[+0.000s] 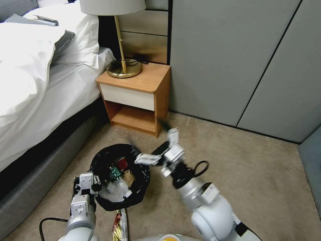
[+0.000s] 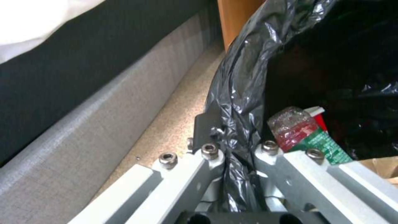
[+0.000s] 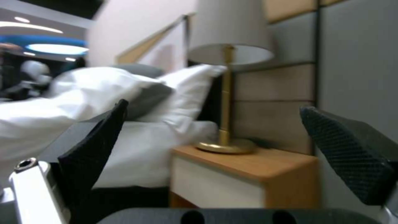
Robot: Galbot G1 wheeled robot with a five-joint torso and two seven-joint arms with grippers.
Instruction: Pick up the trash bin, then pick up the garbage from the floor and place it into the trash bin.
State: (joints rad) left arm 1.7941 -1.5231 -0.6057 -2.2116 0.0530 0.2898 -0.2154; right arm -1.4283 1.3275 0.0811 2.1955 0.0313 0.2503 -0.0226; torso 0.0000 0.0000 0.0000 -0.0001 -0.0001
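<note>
Right, the left gripper (image 1: 87,186) clamps the trash bin (image 1: 100,160)'s liner rim, steadying it near the nightstand (image 1: 147,80); right gripper (image 1: 157,147) spread empty over its far rim. 1 shiny wrapper (image 1: 120,227) lies on the floor (image 1: 250,174).

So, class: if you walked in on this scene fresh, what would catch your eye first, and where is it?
First, the trash bin with its black liner, low in the middle of the carpet and holding garbage; the left gripper is clamped on its rim. Next, the right gripper, open and empty, hangs just right of the bin. Behind stands a wooden nightstand with a brass lamp, beside the white bed.
</note>
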